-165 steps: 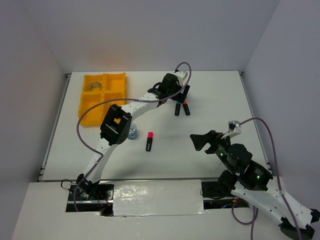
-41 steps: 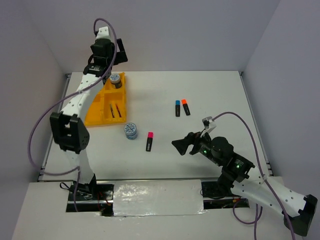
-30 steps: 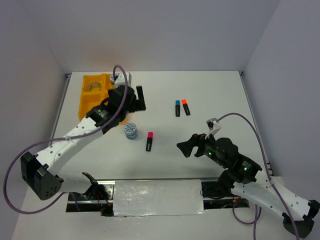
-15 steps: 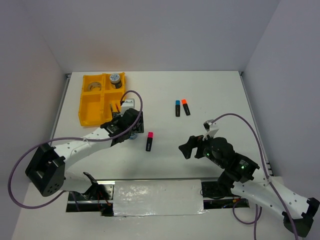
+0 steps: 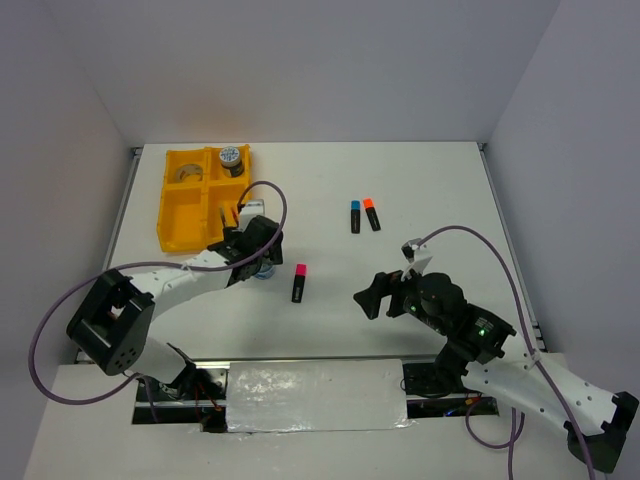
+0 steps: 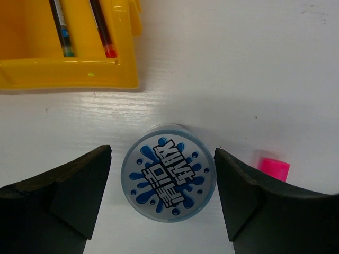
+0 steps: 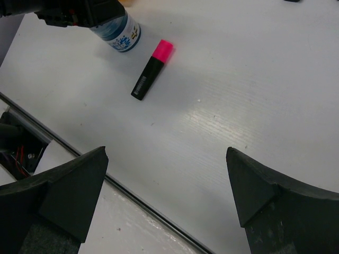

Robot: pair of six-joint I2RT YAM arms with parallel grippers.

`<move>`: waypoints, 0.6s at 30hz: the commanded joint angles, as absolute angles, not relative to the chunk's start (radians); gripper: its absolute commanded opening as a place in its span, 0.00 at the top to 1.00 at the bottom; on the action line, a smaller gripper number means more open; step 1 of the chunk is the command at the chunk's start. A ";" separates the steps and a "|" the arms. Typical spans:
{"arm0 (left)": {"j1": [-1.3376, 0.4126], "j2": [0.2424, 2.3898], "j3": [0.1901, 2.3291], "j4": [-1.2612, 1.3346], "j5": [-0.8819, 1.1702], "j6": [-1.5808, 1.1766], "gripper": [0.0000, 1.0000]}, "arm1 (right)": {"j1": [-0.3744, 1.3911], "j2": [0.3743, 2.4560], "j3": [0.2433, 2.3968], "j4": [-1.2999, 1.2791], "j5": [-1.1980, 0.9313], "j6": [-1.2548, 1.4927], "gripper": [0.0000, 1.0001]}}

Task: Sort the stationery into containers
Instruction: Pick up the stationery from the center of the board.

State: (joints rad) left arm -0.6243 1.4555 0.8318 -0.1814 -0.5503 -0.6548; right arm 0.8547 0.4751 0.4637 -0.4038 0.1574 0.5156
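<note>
A blue-white patterned tape roll (image 6: pixel 168 172) stands on the table just below the yellow tray (image 6: pixel 69 74). My left gripper (image 6: pixel 161 156) is open, one finger on each side of the roll with a gap on both sides. From above, the left gripper (image 5: pixel 258 255) covers most of that roll (image 5: pixel 265 271). Inside the tray (image 5: pixel 180 215) are a second patterned roll (image 5: pixel 231 157), a silver-grey ring (image 5: pixel 186 173), a teal pen (image 6: pixel 61 26) and a red pen (image 6: pixel 103 26). My right gripper (image 5: pixel 368 297) hangs open and empty over bare table.
A pink-capped highlighter (image 5: pixel 298 283) lies right of the roll; its cap (image 6: pixel 274 168) shows by my right finger. Blue-capped (image 5: pixel 355 216) and orange-capped (image 5: pixel 372 214) highlighters lie side by side farther back. The table's front edge runs below the right gripper (image 7: pixel 166 151).
The left arm swung from near the blue-capped and orange-capped highlighters and now straddles the patterned roll. A second roll now sits in the tray's back compartment. The right arm barely shifted.
</note>
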 commanded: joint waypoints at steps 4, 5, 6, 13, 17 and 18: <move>-0.624 1.462 0.799 -0.098 -0.497 -0.646 0.17 | 0.856 0.488 0.451 -0.345 0.129 0.503 0.00; -0.624 1.460 0.796 -0.101 -0.495 -0.647 0.19 | 0.854 0.485 0.451 -0.347 0.127 0.503 0.00; -0.624 1.454 0.795 -0.100 -0.492 -0.649 0.23 | 0.854 0.477 0.449 -0.347 0.127 0.503 0.00; -0.624 1.355 0.793 -0.135 -0.437 -0.646 0.97 | 0.857 0.457 0.448 -0.356 0.130 0.502 0.00; -0.627 1.240 0.850 -0.202 -0.390 -0.626 1.00 | 0.853 0.463 0.456 -0.350 0.127 0.497 0.00; -0.627 1.218 0.870 -0.218 -0.394 -0.623 1.00 | 0.856 0.465 0.457 -0.348 0.126 0.494 0.00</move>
